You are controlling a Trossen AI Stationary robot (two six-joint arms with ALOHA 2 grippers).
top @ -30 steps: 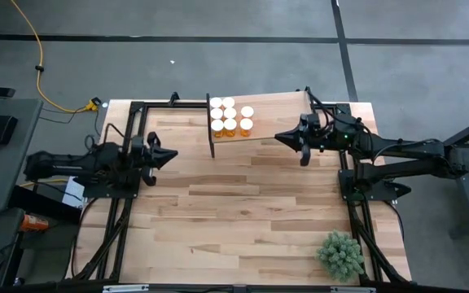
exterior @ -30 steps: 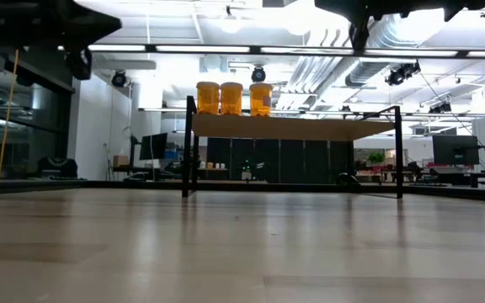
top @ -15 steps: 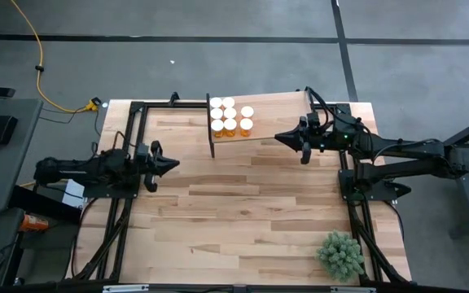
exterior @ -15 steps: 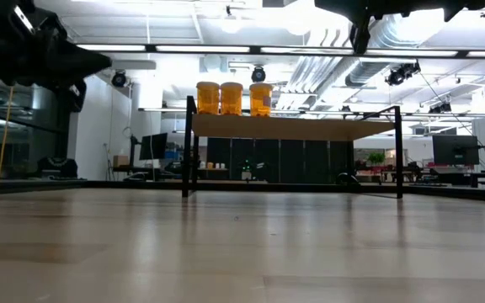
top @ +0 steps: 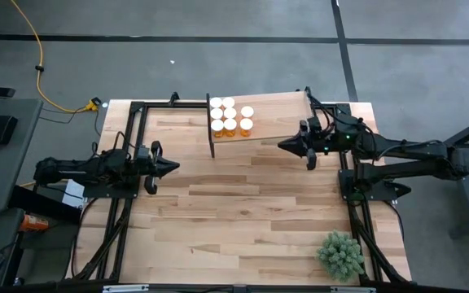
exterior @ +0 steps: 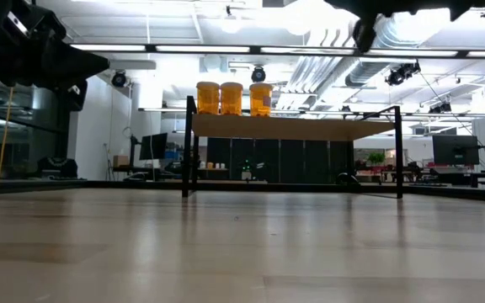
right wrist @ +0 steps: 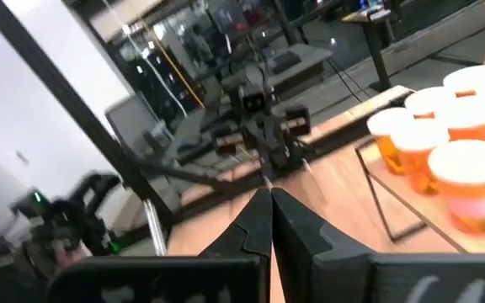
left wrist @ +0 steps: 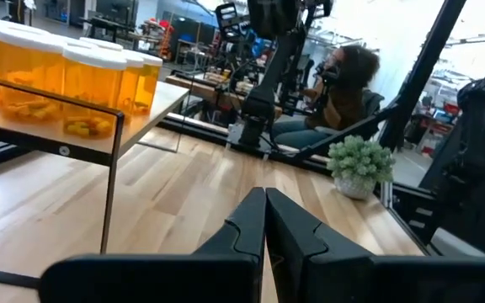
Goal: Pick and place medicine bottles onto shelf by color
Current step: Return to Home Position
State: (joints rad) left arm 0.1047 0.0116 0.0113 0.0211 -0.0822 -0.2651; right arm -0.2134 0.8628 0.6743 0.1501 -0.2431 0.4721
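Each wrist view shows its own fingers pressed together with nothing held: the left gripper and the right gripper. From above, the bottles cluster on the shelf end nearer the left gripper, well apart from both. The low view shows only a front row of three, hiding those behind it. Only the left wrist view shows the seated person beyond the plant.

Setting: robotics lab | evidence: exposed ceiling ducts, strip lights, desk monitors, yellow floor cable at 10 o'clock.
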